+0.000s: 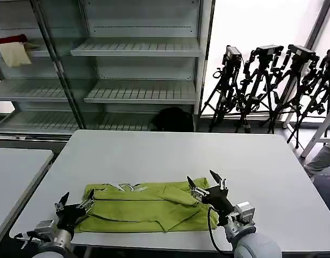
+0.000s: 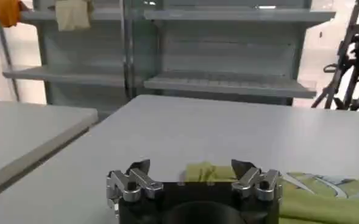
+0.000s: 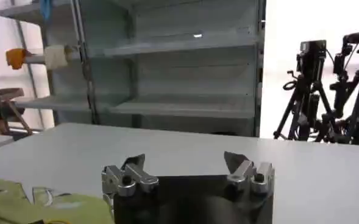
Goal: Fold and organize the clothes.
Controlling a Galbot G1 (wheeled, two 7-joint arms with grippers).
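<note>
The clothes, a lime-green T-shirt (image 1: 146, 207), lie folded into a long band near the front edge of the white table (image 1: 170, 156), with white lettering showing along the far edge. My left gripper (image 1: 76, 200) is open at the shirt's left end, just above the table; in the left wrist view the gripper (image 2: 191, 167) has the green cloth (image 2: 206, 171) beyond its spread fingers. My right gripper (image 1: 206, 180) is open at the shirt's right end, nothing between its fingers. The right wrist view has the gripper (image 3: 185, 163) over bare table, with the shirt (image 3: 42, 204) off to one side.
A second table (image 1: 17, 172) stands to the left. Grey shelving (image 1: 138, 70) runs behind, with red and cream cloths (image 1: 13, 47) on an upper shelf. Camera tripods (image 1: 272, 86) cluster at the back right. A dark object (image 1: 173, 119) lies on the floor below the shelves.
</note>
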